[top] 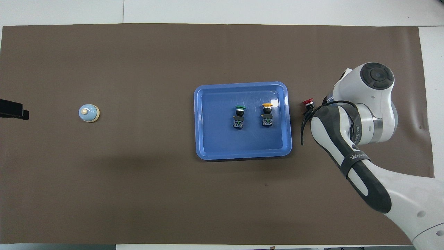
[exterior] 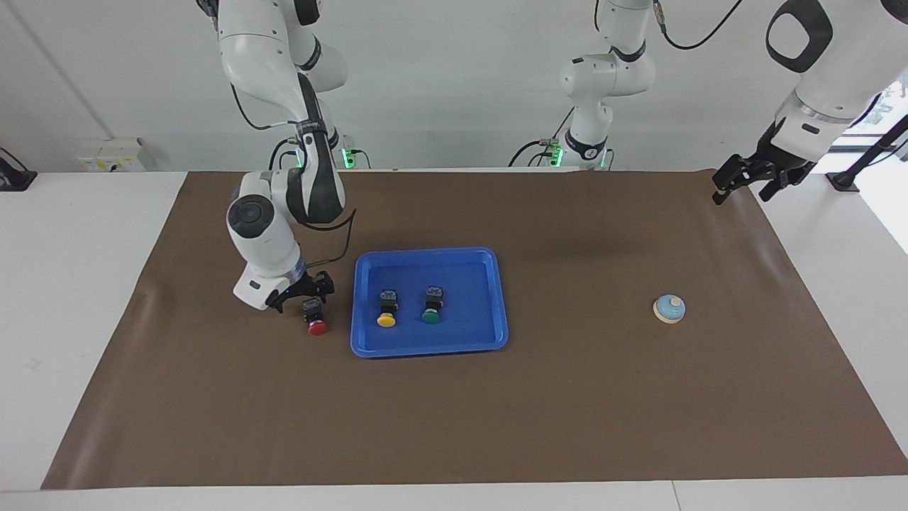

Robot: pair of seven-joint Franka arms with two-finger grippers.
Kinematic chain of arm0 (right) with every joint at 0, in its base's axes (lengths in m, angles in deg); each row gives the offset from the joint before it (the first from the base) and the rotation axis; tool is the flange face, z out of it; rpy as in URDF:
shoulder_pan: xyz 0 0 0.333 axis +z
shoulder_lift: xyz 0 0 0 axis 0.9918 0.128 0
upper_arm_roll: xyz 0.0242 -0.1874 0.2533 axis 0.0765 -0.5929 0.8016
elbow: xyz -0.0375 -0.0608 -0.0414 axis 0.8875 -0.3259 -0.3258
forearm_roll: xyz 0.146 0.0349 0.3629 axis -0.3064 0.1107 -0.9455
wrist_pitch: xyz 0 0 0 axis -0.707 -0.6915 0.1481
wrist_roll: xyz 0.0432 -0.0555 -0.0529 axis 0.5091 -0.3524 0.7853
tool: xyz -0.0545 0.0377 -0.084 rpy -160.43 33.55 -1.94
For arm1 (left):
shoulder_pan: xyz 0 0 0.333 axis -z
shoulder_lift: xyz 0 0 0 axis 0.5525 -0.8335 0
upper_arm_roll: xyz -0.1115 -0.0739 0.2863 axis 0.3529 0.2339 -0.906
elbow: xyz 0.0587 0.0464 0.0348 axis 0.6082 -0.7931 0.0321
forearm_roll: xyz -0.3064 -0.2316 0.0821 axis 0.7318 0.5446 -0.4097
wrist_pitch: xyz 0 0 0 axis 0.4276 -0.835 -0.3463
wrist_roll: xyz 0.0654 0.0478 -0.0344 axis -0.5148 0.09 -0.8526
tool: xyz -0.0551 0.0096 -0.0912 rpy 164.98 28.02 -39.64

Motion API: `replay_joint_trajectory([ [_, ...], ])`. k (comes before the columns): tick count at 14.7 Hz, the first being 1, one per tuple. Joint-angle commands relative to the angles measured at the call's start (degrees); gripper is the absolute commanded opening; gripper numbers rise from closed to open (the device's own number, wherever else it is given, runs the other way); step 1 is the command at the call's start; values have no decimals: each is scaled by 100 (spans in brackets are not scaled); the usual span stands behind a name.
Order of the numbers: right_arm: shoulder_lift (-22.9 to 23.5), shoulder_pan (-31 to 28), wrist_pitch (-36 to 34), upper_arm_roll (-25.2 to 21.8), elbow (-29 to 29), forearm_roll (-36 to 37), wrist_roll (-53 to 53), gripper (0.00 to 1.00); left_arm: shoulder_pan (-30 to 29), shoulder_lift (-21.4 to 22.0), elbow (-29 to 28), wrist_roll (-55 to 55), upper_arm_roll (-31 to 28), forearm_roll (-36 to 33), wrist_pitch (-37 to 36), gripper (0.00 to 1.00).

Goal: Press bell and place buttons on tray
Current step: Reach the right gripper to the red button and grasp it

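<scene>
Fingers of my right gripper (exterior: 310, 292) are spread and sit low just above the red button (exterior: 316, 317), which lies on its side on the brown worktop (exterior: 582, 397), beside the blue tray (exterior: 500, 298) but outside it. I judge the button light, rigid and a bit slick on its round cap, so I would pinch the square black body, the end nearest my fingers, not the cap. Inside the tray lie the yellow button (exterior: 386, 310) and the green button (exterior: 431, 305), side by side and apart. The bell (exterior: 669, 309) stands well away toward the left arm's end, where my left gripper (exterior: 746, 182) waits over the middle of the worktop's side edge, its fingers also spread and holding nothing.
</scene>
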Motion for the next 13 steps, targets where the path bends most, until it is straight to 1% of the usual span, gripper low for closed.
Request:
replay_joint_trajectory([
  [1,-170,-48,141,39,345,-35,100,100,25,116,-99,-67,-3,-38,18,100],
  [2,-170,-57,272,39,434,-35,100,99,25,116,-99,-67,-3,-38,18,100],
  [4,-170,-40,457,39,592,-35,100,91,25,116,-99,-67,-3,-38,18,100],
  [6,-161,-40,501,39,593,-35,118,76,25,116,-99,-75,-11,-38,9,100],
  [7,-161,-31,501,48,584,-35,118,64,25,116,-99,-67,-11,-38,9,100],
  [8,-161,-31,501,56,575,-35,126,40,25,116,-99,-67,-3,-38,9,100],
  [9,-144,-31,484,74,505,-35,109,0,25,116,-99,-67,-3,-38,18,100],
  [12,-100,118,248,100,163,-35,39,0,25,116,-99,-75,-3,-38,18,100],
  [13,-100,188,-75,109,-116,-44,-66,0,25,116,-99,-67,-3,-38,9,100],
])
